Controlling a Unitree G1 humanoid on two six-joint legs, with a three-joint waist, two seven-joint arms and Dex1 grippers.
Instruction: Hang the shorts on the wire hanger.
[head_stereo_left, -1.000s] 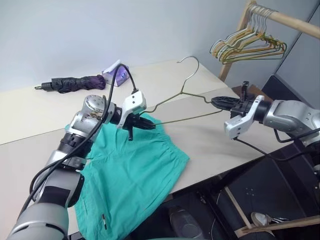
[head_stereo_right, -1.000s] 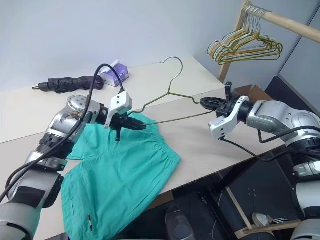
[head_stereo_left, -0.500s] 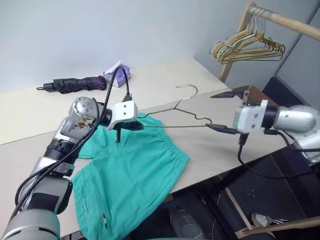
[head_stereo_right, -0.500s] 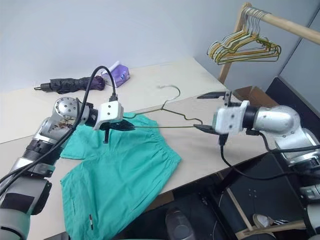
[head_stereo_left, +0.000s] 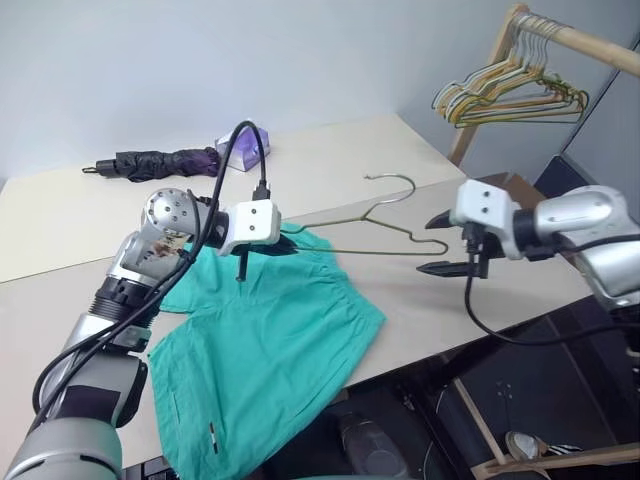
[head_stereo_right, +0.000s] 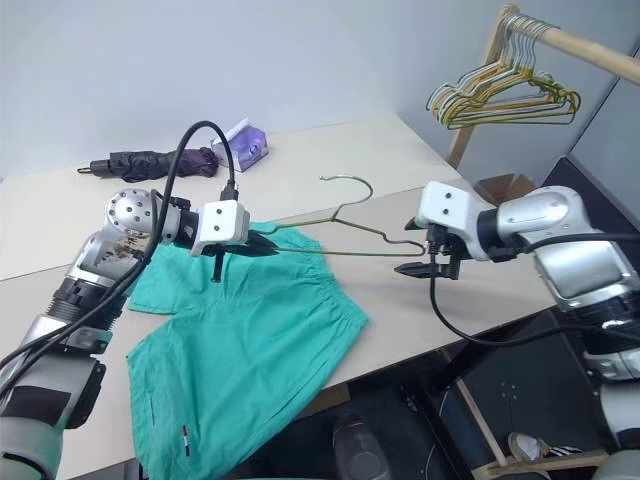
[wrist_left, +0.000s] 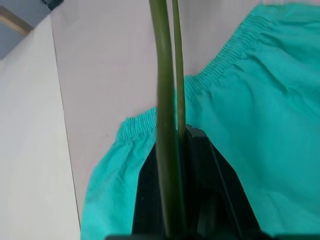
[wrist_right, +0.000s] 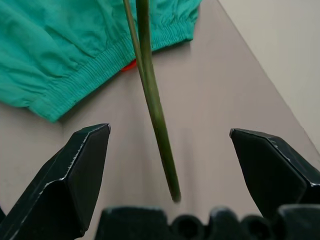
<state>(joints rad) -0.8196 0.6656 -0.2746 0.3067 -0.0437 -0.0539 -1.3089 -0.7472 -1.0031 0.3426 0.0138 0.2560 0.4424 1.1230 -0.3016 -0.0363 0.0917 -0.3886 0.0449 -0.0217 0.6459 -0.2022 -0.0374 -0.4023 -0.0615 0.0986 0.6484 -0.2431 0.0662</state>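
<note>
Shorts (head_stereo_left: 265, 350) lie flat on the table (head_stereo_left: 330, 165), beneath the wire hanger (head_stereo_left: 375, 222). Head views: left gripper (head_stereo_left: 283, 243) pinches the hanger's end above the waistband. Right gripper (head_stereo_right: 417, 247) is spread wide at the hanger's other end. Right wrist view: the wire passes between its fingers (wrist_right: 82, 175) untouched; an orange-red tag (wrist_right: 129, 65) shows at the waistband.

I'm looking down and forward from the head through both eyes, which are sharing the same stretch of table (head_stereo_left: 80, 230), seen slightly offset. My left wrist camera is sitting close behind the left gripper (wrist_left: 182, 150), peering along the hanger (wrist_left: 165, 100) toward the shorts (wrist_left: 270, 130). My right wrist camera is facing that same wire and waistband from the opposite end, between the right gripper (wrist_right: 170, 145) fingers.
</note>
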